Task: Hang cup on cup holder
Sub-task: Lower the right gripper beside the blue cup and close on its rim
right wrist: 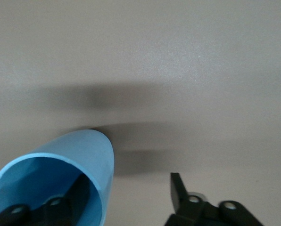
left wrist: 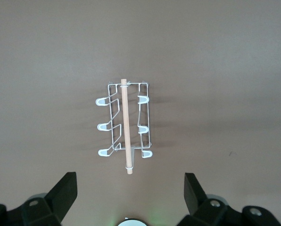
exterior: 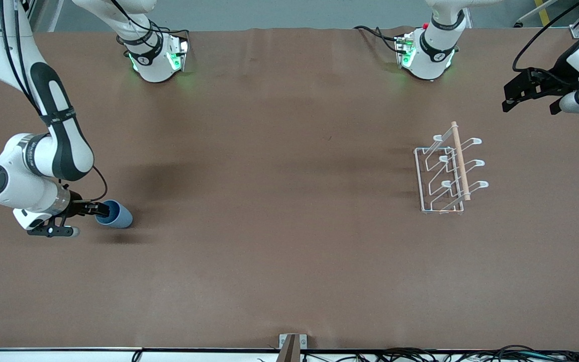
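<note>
The light-blue cup (exterior: 117,215) lies on its side on the brown table near the right arm's end, its mouth toward my right gripper (exterior: 87,220). In the right wrist view one finger is inside the cup (right wrist: 77,162) and the other stands well apart from its wall, so my right gripper (right wrist: 128,181) is open around the wall. The white wire cup holder (exterior: 445,173) with its wooden rod (exterior: 459,160) stands toward the left arm's end. My left gripper (exterior: 529,108) waits open and empty high above the table beside the holder (left wrist: 126,122), which shows whole in the left wrist view past the gripper (left wrist: 129,181).
The two arm bases (exterior: 156,60) (exterior: 427,55) stand along the table's edge farthest from the front camera. A small bracket (exterior: 292,344) sits at the nearest edge. Bare brown tabletop (exterior: 279,191) lies between cup and holder.
</note>
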Controlling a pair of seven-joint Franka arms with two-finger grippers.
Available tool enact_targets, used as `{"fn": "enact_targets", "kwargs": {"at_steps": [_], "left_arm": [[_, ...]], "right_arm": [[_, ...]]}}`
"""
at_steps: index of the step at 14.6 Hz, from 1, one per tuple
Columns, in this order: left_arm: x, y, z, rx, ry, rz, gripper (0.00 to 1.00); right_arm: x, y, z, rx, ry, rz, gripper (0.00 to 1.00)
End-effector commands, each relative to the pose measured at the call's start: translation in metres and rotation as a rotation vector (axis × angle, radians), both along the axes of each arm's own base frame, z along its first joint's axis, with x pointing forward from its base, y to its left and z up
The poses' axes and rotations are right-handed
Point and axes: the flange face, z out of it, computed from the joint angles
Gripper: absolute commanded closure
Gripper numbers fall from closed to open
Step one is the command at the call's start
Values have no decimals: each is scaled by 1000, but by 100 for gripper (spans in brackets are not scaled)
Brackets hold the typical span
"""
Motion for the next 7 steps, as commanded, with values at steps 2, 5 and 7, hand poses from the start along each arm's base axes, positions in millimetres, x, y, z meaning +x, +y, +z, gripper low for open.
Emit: {"fn": "enact_targets", "kwargs": {"at_steps": [2,5,7], "left_arm": [[-1,4,2,-18,6,1,0],[-1,5,3,-18,4,2,0],[-1,5,2,-18,7,2,0]], "right_arm": [[1,-1,-5,12,-20,5,97],[3,5,-1,13,-17,2,98],[-2,10,11,23,26,13,98]]}}
